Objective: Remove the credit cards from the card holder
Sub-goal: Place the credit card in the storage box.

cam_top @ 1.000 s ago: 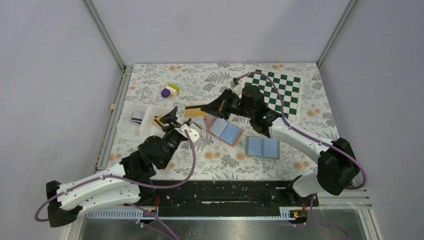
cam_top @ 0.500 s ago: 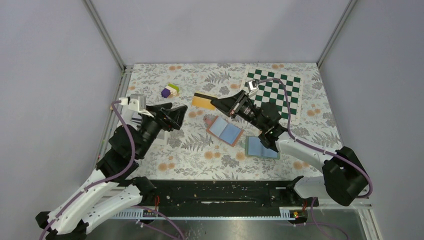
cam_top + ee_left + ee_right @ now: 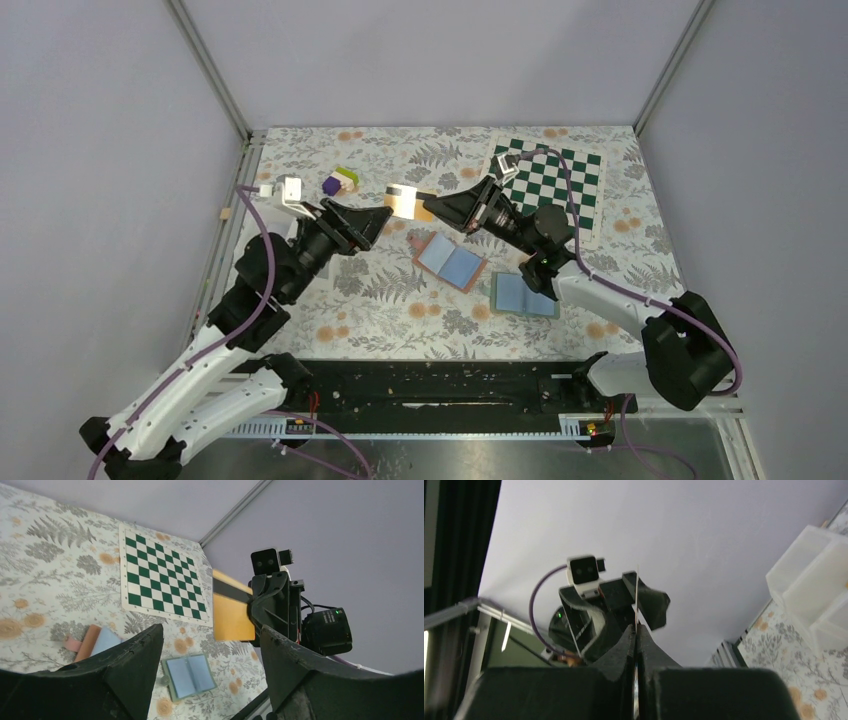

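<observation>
Your right fingers pinch the credit card edge-on at centre; the left fingers stand spread behind it, with a clear bin at 3 o'clock.

I record the left gripper as relocated. A second ago it hung a little lower and well away from the chessboard. It has since risen and swung toward the chessboard, fingers spread, and now faces the credit card. The left arm has lifted from its crouch and stretched out. The right gripper, clamped on the card, has carried it up and farther back, level with the chessboard's near half. Over the last half second the gap between card and left fingertips has narrowed, and the card's face has turned pale with glare on its side away from the chessboard
</observation>
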You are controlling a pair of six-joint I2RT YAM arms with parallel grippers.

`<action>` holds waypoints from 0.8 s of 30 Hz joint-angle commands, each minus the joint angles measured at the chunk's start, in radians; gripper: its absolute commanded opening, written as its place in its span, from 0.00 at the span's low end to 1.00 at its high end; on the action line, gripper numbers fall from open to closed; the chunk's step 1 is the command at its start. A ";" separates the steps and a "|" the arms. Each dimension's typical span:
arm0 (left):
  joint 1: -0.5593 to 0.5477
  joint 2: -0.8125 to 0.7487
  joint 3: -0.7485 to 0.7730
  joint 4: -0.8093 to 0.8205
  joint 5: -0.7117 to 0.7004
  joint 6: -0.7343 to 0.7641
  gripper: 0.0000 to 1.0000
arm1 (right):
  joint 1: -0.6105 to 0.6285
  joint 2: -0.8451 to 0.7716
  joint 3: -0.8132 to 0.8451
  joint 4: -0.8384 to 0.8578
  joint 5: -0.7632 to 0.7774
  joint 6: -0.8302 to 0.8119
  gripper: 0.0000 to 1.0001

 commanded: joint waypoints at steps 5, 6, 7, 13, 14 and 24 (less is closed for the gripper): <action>0.017 0.008 0.282 -0.345 0.140 0.224 0.72 | -0.099 0.052 0.115 -0.018 -0.590 -0.008 0.00; 0.017 0.029 0.322 -0.420 0.163 0.238 0.72 | -0.100 0.059 0.124 0.004 -0.658 0.004 0.00; 0.018 0.052 0.360 -0.481 0.199 0.258 0.72 | -0.101 0.063 0.126 0.037 -0.689 0.023 0.00; 0.020 0.197 0.517 -0.666 0.494 0.342 0.67 | -0.101 0.088 0.131 0.182 -0.841 0.139 0.00; 0.020 0.219 0.537 -0.675 0.540 0.350 0.64 | -0.101 0.091 0.137 0.195 -0.852 0.154 0.00; 0.020 0.365 0.586 -0.680 0.748 0.390 0.52 | -0.099 0.070 0.142 0.226 -0.845 0.191 0.00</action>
